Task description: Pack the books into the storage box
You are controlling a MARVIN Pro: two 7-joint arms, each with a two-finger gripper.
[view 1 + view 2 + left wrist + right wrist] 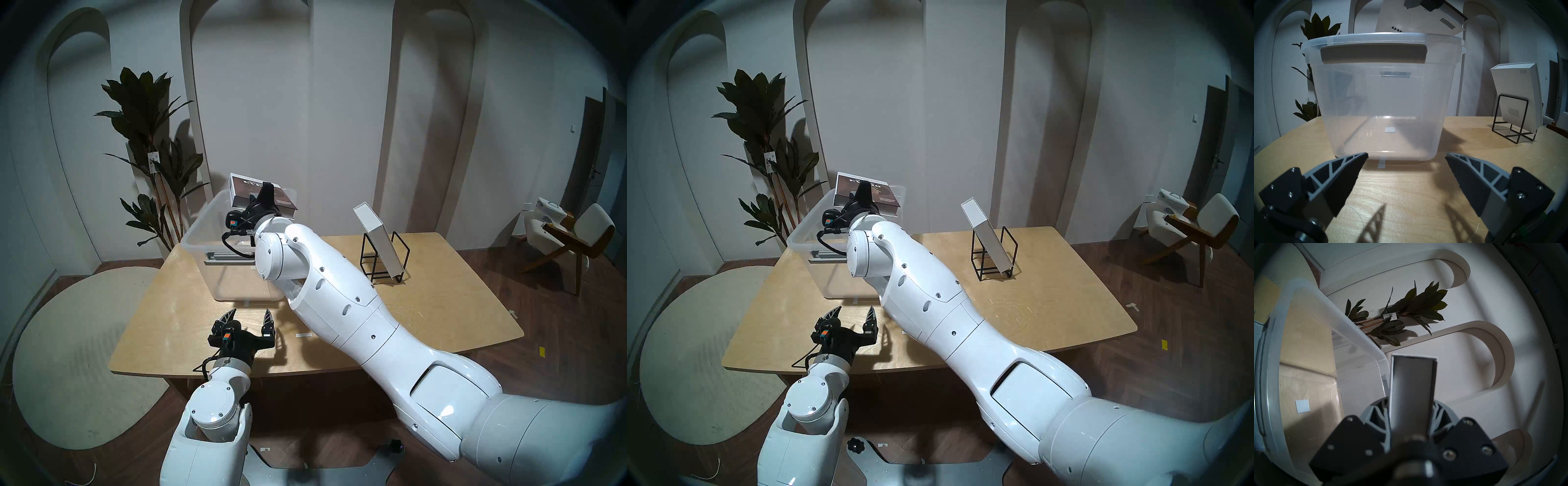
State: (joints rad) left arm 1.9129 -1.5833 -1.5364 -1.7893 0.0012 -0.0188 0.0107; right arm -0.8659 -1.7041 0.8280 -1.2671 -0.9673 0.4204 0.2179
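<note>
The clear storage box point(203, 234) point(803, 237) point(1383, 101) point(1271, 361) stands on the table's far left, with nothing in it but a small white patch on the floor. My right gripper point(268, 191) point(864, 190) point(1412, 405) is shut on the smaller book with the dark brown cover point(244, 195) point(846, 190) point(1417, 23) point(1412, 387), holding it roughly level just above the box's far rim. The tall white book point(376, 237) point(986, 241) point(1519, 95) leans in the black wire rack point(1514, 98). My left gripper point(251, 314) point(855, 310) point(1406, 156) is open in front of the box.
The wooden table point(441, 305) has bare room to the right and front. A tall potted plant point(149, 135) stands behind the box. A chair point(570, 230) sits far right and a round rug point(68, 339) lies on the floor to the left.
</note>
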